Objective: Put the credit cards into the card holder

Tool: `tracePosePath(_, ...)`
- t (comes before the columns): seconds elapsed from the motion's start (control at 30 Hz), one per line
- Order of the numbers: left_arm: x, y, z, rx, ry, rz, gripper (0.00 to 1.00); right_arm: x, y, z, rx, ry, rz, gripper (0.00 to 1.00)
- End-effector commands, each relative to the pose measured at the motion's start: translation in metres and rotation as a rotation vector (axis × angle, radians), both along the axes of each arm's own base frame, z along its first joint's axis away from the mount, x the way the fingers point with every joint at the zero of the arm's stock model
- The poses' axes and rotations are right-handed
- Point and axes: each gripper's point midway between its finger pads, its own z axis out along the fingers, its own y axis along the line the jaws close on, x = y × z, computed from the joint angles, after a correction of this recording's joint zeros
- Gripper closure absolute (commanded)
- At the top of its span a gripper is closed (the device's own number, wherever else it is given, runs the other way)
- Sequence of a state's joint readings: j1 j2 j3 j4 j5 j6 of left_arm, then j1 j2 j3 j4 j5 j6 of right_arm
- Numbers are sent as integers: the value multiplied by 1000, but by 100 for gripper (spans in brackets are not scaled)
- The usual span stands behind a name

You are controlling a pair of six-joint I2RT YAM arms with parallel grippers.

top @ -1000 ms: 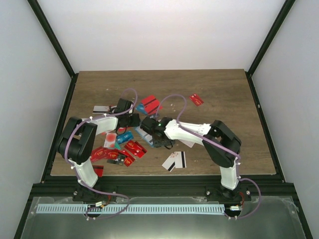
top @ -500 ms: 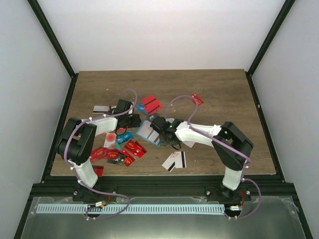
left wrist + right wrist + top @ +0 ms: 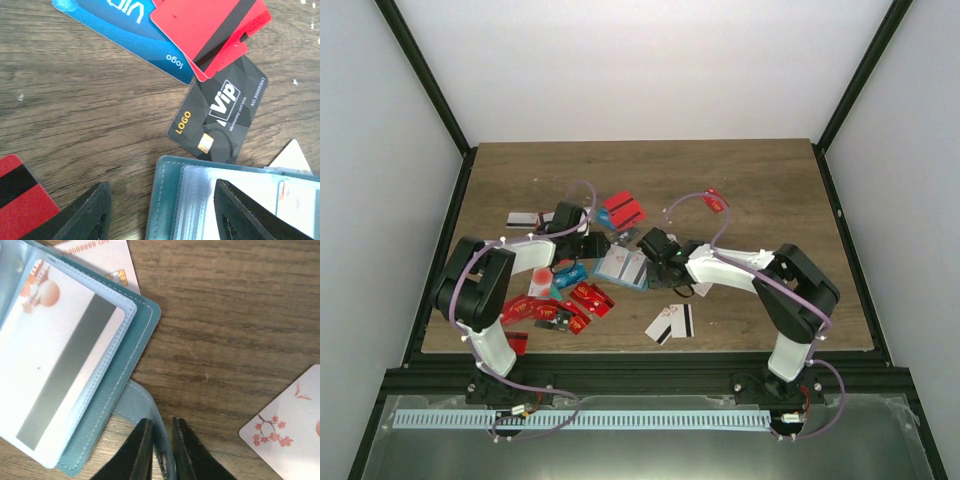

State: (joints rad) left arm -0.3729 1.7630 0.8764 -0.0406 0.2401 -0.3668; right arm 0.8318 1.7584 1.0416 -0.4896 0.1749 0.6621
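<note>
The teal card holder [image 3: 623, 266] lies open on the table, with a white, grey-striped card [image 3: 65, 360] in its clear pocket. My right gripper [image 3: 161, 422] is closing on the holder's light blue strap [image 3: 145, 407] at its right edge, and also shows in the top view [image 3: 653, 252]. My left gripper [image 3: 161, 187] is open, its jaws standing either side of the holder's left edge [image 3: 167, 200]. Credit cards lie around: a black VIP card [image 3: 220, 117], a blue card [image 3: 135, 30], red cards [image 3: 210, 25], and a red pile [image 3: 575, 300].
A white card with blossoms [image 3: 285, 435] lies right of the strap. A white black-striped card [image 3: 670, 322] sits near the front edge. A red card [image 3: 714, 200] lies at the back right and a striped card [image 3: 523, 218] at the left. Black frame rails border the table.
My right gripper has moved right and slightly back, closing on the card holder's strap. The left arm has barely moved.
</note>
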Motion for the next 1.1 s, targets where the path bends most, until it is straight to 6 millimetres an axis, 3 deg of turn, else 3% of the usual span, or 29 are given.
tracePosePath(0.0, -30, -8, -22, -42, 102, -55, 42, 12, 5, 17, 81, -51, 32, 90)
tracePosePath(0.17, -38, -17, -21, -96, 110, -92, 42, 13, 5, 15, 101, -47, 47, 99)
tracePosePath(0.47, -51, -36, -10, -223, 115, -158, 43, 11, 9, 9, 117, -26, 63, 99)
tracePosePath(0.8, -59, -57, 37, -291, 46, -208, 43, 12, 9, 6, 113, -19, 56, 99)
tracePosePath(1.07, -62, -79, 61, -338, 13, -246, 43, 13, 9, 3, 110, -15, 52, 99)
